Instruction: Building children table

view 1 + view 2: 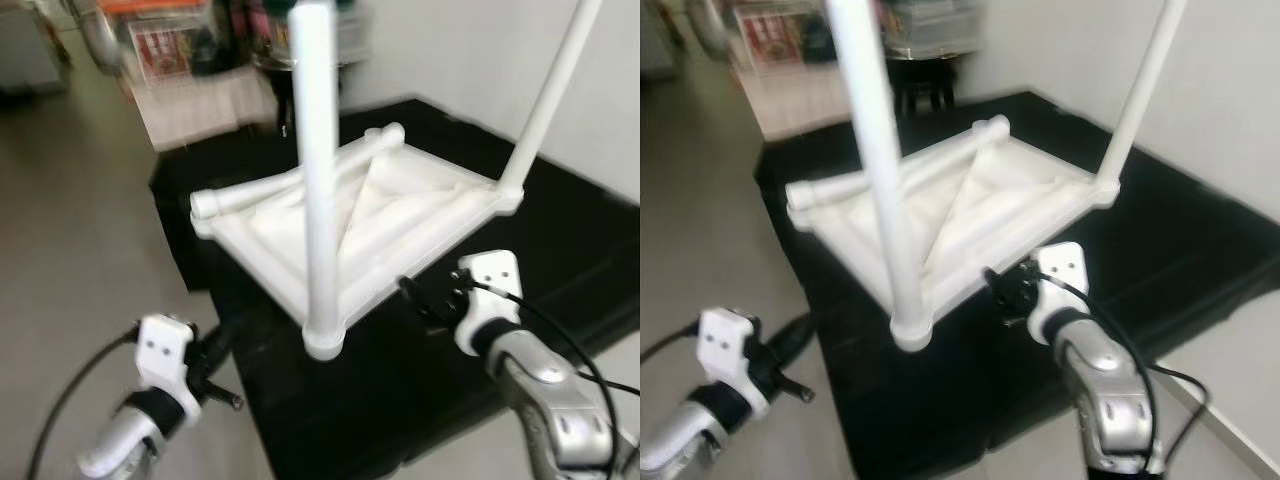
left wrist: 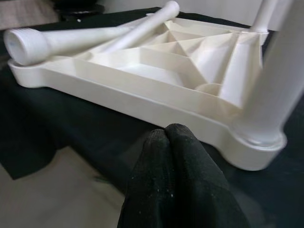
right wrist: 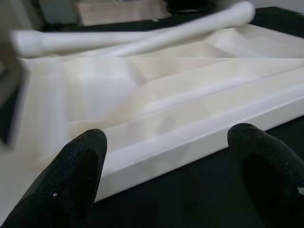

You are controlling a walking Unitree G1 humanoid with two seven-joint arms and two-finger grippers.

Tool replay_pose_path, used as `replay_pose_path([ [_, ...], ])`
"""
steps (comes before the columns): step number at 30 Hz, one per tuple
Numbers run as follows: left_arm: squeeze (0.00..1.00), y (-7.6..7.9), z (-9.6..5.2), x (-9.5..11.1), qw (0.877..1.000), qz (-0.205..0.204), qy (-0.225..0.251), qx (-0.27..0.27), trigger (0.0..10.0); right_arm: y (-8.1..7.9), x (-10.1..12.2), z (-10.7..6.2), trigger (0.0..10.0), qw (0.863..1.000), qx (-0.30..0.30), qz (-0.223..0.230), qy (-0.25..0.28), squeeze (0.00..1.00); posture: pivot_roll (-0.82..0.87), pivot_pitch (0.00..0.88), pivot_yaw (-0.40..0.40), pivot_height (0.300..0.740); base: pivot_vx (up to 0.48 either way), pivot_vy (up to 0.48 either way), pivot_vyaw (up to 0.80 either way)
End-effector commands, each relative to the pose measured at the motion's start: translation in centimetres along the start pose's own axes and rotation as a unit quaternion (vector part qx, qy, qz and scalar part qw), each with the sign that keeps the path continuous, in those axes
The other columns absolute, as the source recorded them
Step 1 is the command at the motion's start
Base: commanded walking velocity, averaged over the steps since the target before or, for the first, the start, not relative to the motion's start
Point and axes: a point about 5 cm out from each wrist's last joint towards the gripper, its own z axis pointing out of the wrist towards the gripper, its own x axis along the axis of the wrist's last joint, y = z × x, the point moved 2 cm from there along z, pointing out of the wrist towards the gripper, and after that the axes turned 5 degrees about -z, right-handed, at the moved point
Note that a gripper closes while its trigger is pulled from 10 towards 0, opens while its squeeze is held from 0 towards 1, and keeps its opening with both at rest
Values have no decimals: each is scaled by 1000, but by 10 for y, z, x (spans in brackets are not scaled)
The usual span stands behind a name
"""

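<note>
Right now both my arms reach forward and down toward a white plastic children's table (image 1: 360, 215) lying upside down on a work table covered with black cloth. My right arm bends in from the right, and my right claw (image 3: 171, 156) is spread wide, its two black fingers (image 3: 76, 166) well apart, facing the table's near long edge just beside it without touching. My left arm comes in low on the left, over the cloth's edge; my left claw (image 2: 166, 137) has its fingertips pressed together on nothing, pointing at the near corner of the table, close to it but apart. Two legs stand upright in their sockets: one leg (image 1: 318, 170) at that near corner, another leg (image 1: 550, 90) at the far right corner. Two loose legs (image 2: 95, 35) lie across the ribbed underside, crossing each other near the far left side. Behind the work table, blurred boxes and dark containers (image 1: 190, 50) sit by the wall.
</note>
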Motion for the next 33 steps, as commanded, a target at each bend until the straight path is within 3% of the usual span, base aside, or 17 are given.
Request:
replay_pose_path([
  [1, 0, 1, -1, -3, 1000, 2, -8, -6, 10000, 3, 0, -4, 10000, 1000, 0, 6, 0, 0, -140, 81, 20, 740, 0, 480, 0],
  [6, 0, 1, -1, -2, 1000, 0, -6, -8, 10000, 14, -7, -14, 10000, 999, -42, 14, -14, 0, -150, 86, 26, 740, 0, 480, -160],
  [17, 0, 2, -1, 0, 1000, 2, 1, -12, 10000, 24, -12, -20, 10000, 995, -90, 25, -25, 0, -153, 87, 30, 740, 0, 0, -800],
  [19, 0, 2, -1, 1, 1000, 3, 3, -12, 10000, 40, -11, -19, 10000, 991, -133, 5, -34, 0, -146, 87, 23, 740, 0, 0, -800],
  [23, 0, 3, -1, 2, 1000, 4, 7, -8, 10000, 49, -6, -15, 10000, 987, -155, -3, -31, 0, -144, 89, 19, 740, 0, 0, -800],
  [28, 0, 2, -1, 3, 1000, 4, 11, -3, 10000, 43, 0, -9, 10000, 990, -138, 3, -19, 0, -142, 90, 17, 740, 0, 0, -800],
  [33, 0, -2, 1, 3, 1000, 18, 11, 19, 10000, 15, 2, 6, 10000, 996, -84, 8, 1, 0, -134, 76, 25, 740, 0, 0, -800],
])
